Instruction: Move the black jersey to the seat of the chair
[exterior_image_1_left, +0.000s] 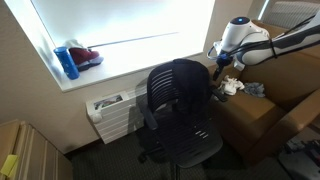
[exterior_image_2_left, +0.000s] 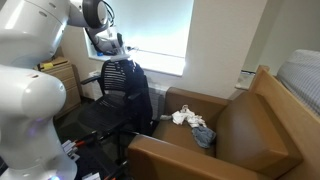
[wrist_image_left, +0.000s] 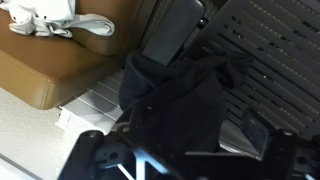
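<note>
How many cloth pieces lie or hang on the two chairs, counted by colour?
Black: 1, the black jersey hanging over the chair
White: 1, the white cloth on the brown armchair
Grey-blue: 1, the grey-blue cloth on that armchair too
Total: 3

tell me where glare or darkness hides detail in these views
In both exterior views the window is blown out white, so the jersey and chair merge into one dark mass; in the wrist view the jersey's folds barely show and the gripper at the bottom is dark and blurred.
</note>
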